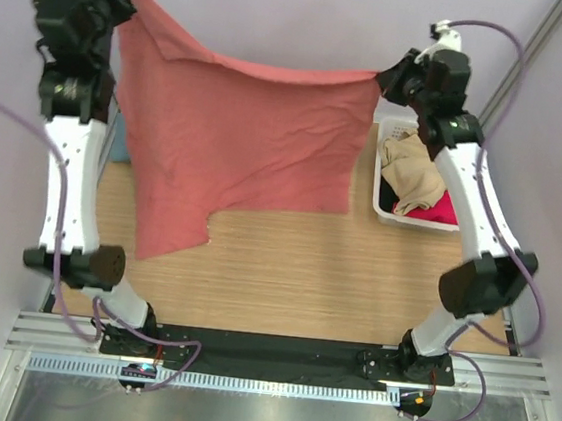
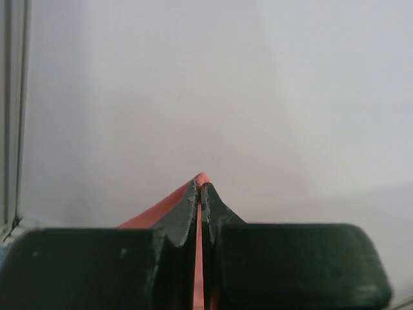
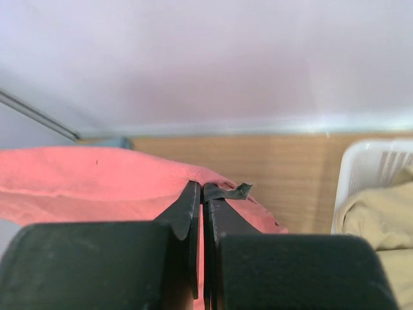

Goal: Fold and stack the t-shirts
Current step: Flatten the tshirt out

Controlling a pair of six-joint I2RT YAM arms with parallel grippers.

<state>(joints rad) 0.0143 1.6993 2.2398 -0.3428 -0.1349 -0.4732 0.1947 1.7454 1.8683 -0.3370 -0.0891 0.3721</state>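
A light wooden table (image 1: pixel 286 261) is seen, its grain running left to right. A white slatted basket (image 1: pixel 415 223) is set on its far right side, and beige cloth (image 1: pixel 410 174) and magenta cloth (image 1: pixel 440 207) are heaped in it. A strip of teal-blue cloth (image 1: pixel 117 143) is glimpsed at the far left, mostly hidden.

No legible text, label, brand, number or sign appears in any of the three views.
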